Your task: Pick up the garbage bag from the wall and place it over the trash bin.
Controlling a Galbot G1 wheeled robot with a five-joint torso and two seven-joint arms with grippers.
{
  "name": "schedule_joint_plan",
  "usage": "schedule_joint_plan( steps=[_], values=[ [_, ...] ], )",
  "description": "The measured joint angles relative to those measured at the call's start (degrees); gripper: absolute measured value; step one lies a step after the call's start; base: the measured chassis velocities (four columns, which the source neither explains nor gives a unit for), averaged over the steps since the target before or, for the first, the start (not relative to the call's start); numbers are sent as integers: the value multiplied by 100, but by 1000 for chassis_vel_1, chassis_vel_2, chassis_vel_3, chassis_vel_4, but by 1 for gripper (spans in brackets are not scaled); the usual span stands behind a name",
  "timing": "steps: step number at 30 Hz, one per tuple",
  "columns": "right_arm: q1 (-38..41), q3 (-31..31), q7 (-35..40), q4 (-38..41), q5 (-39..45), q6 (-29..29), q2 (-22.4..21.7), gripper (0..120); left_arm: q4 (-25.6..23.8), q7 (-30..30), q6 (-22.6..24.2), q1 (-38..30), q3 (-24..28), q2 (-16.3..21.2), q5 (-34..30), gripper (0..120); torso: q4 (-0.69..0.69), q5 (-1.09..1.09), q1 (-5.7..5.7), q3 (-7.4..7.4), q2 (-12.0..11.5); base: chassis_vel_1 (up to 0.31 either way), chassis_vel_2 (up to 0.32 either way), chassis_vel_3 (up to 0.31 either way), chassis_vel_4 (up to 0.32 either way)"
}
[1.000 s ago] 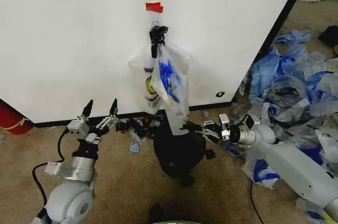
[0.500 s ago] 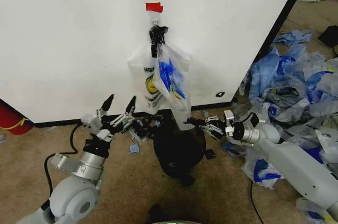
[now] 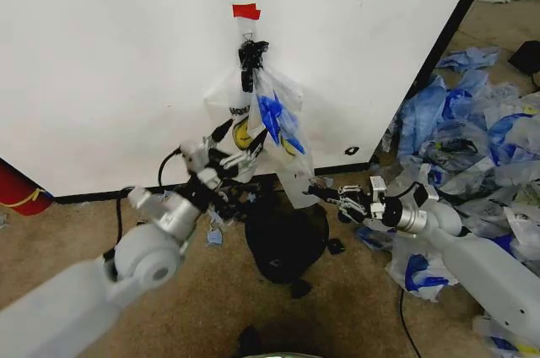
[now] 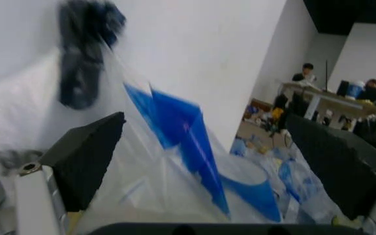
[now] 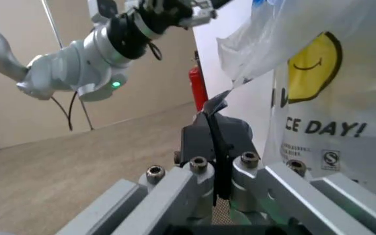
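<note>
carpet floor (image 3: 202,290), trash bin (image 3: 285,244), blue bags (image 3: 472,134)

the garbage bag (image 3: 272,134) is see-through white with a yellow smiley face, black letters and blue patches. the wall (image 3: 110,62) is plain white with a black strip at the bottom and a bit of red tape (image 3: 246,11). the trash bin (image 3: 285,242) is black.

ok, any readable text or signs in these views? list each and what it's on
"CE DAY!" is printed on the garbage bag, under its yellow smiley face; the start of the line is cut off.
A small square mark with fine print sits below it on the bag: too small to read.
Dark print on the bag in the head view: too blurred to read.
</note>
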Motion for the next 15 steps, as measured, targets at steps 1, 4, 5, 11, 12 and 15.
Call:
schedule_joint_plan(
  steps=[1, 4, 5, 11, 12, 15],
  values=[
    [0, 0, 0, 0, 0, 0, 0, 0, 0, 0, 0, 0, 0, 0, 0, 98, 0, 0, 0, 0, 0, 0, 0, 0, 0],
    [-59, 56, -4, 0, -4, 8, -10, 0, 148, -90, 0, -364, 372, -89, -46, 98, 1, 2, 0, 0, 0, 0, 0, 0, 0],
    [-93, 86, -8, 0, -8, 11, -16, 0, 226, -129, 3, -549, 537, -137, -63, 98, 1, 1, 0, 0, 0, 0, 0, 0, 0],
    [-164, 136, -21, -14, -34, 32, 13, 0, 417, -236, 46, -929, 800, -268, -65, 98, 0, 2, 0, -1, 0, 0, 0, 0, 0],
    [-165, 135, -21, -21, -42, 38, 32, 0, 439, -249, 56, -955, 818, -274, -66, 98, 1, 2, 0, -1, 0, 0, 0, 0, 0],
    [-155, 115, -21, -38, -53, 44, 51, 0, 453, -257, 80, -984, 845, -269, -70, 98, 1, 1, 0, -1, 0, 0, 0, 0, 0]
  ],
)
